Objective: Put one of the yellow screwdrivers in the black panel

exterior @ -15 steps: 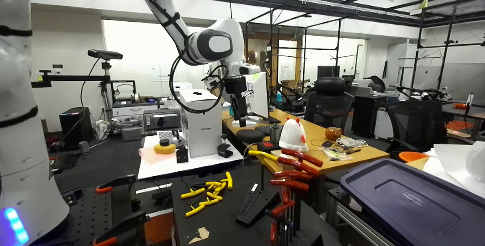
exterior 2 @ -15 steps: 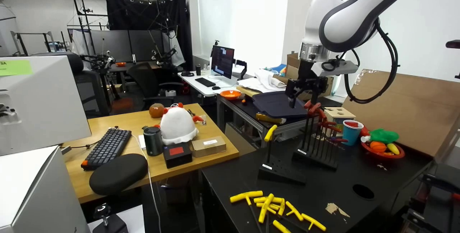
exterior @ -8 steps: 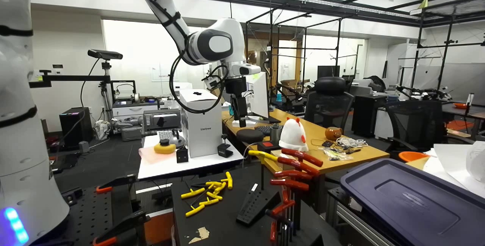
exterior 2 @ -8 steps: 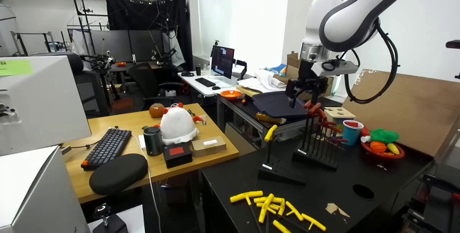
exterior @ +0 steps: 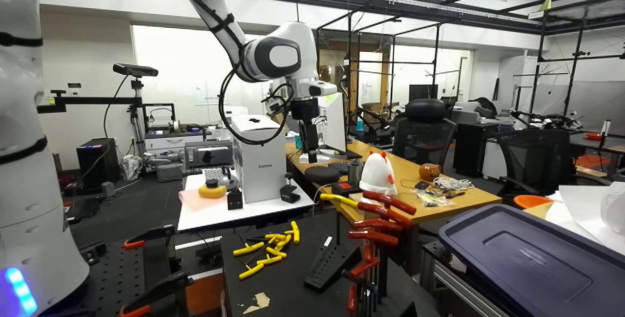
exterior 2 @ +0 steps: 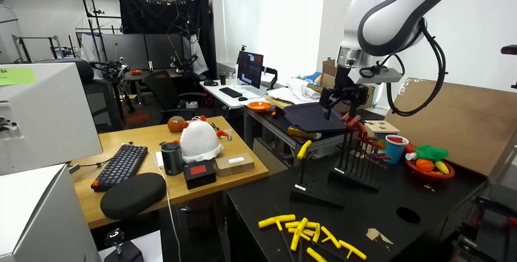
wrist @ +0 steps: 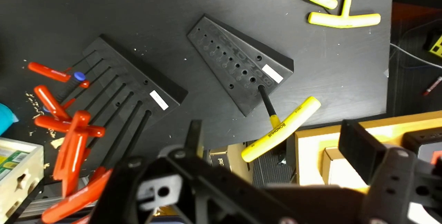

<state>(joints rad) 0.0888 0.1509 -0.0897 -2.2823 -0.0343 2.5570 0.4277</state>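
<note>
I have the gripper (wrist: 277, 141) hanging above the table (exterior 2: 363, 213), its fingers (wrist: 361, 151) spread wide. Looking down through my wrist view, I see one black panel (wrist: 238, 93) with a line of open holes; at the end of that line, by the white label (wrist: 272, 74), a single yellow screwdriver (wrist: 281, 129) stands in place. It shows in the gap between the fingers, yet both exterior views put it lower than the gripper and apart from it. Nearby sits another black panel (wrist: 136, 80), carrying a row of red-handled tools (wrist: 74, 155); they overlap, so I can't fairly count them. The loose yellow screwdrivers (exterior 2: 299, 234) lie piled on the table, near its edge.
</note>
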